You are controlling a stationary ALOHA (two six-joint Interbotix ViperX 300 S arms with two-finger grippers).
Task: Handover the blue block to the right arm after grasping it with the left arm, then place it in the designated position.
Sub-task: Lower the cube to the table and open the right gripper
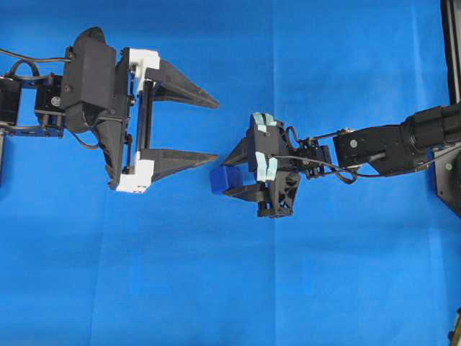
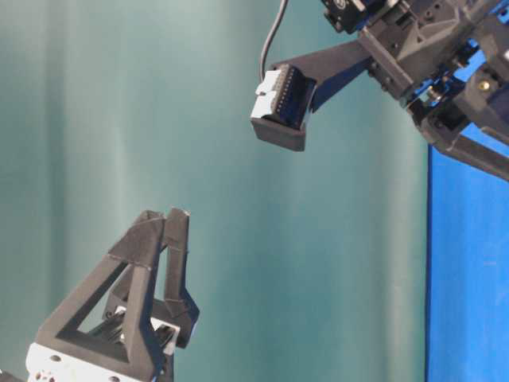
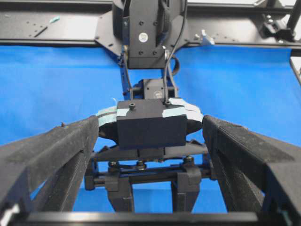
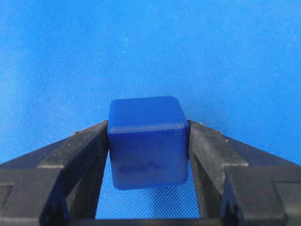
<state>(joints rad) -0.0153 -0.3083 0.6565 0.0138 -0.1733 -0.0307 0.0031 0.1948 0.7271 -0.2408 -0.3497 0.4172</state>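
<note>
Holding the block clamped in my right pincer, above the blue surface. Left pincer gapes empty, just beside. Handover looks still to come; next I judge: raise to the left pincer, let it grip, release.

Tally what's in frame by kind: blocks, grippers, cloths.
Blocks: 1, the blue block, clamped in the right gripper.
Grippers: 2, the right gripper and the left gripper, which is open and empty.
Cloths: 1, the blue cloth.
Total: 4
</note>
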